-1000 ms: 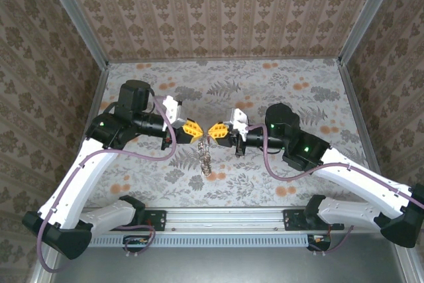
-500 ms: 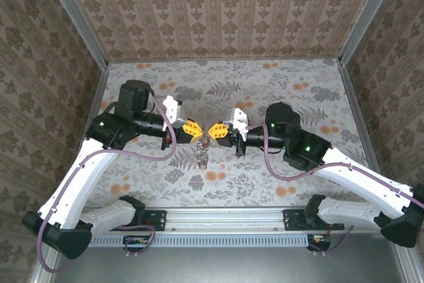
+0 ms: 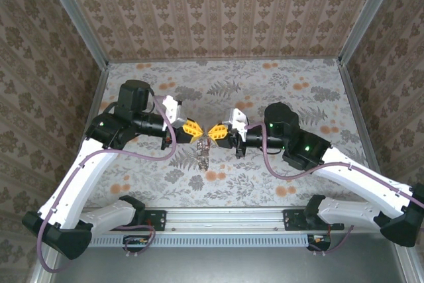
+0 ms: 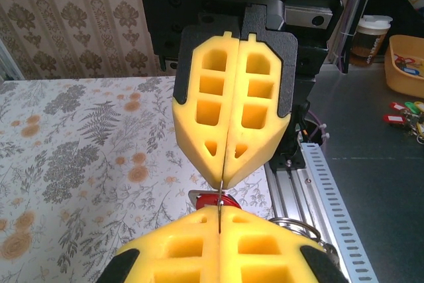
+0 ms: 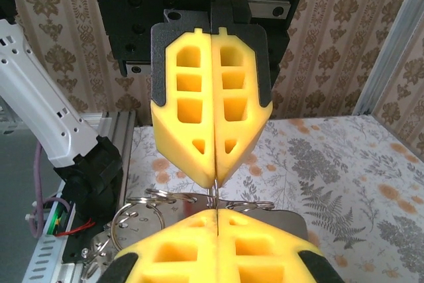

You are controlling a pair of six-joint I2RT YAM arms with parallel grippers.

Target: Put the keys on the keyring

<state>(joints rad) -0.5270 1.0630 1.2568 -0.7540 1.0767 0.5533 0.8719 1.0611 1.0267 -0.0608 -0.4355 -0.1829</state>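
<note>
A bunch of silvery metal keys and wire rings hangs above the floral-patterned surface (image 3: 298, 91), dangling toward 6 o'clock from the spot where the two tools meet. It is made of rigid metal pieces linked together, so it would likely swing and twist rather than hold a shape. The wire rings (image 5: 162, 197) in it are springy, smooth metal that would probably slip out of a loose pinch. The best hold is judged to be a firm pinch on the bare wire close to the gap where a key must enter.

One tiny key with a bright red plastic head (image 4: 222, 198) sits just under the fingertips in the left wrist view. Its head is the widest and least slippery part to grasp. Its shaft is hidden.

The left tool (image 3: 193, 128) comes in from 9 o'clock and the right tool (image 3: 216, 131) from 3 o'clock, tip to tip. Both have their yellow pads pressed fully together. A thin silvery strip (image 4: 222, 183) runs from one seam into the other, so each tool appears clamped on it. Whether it is ring wire or key shaft cannot be told.
</note>
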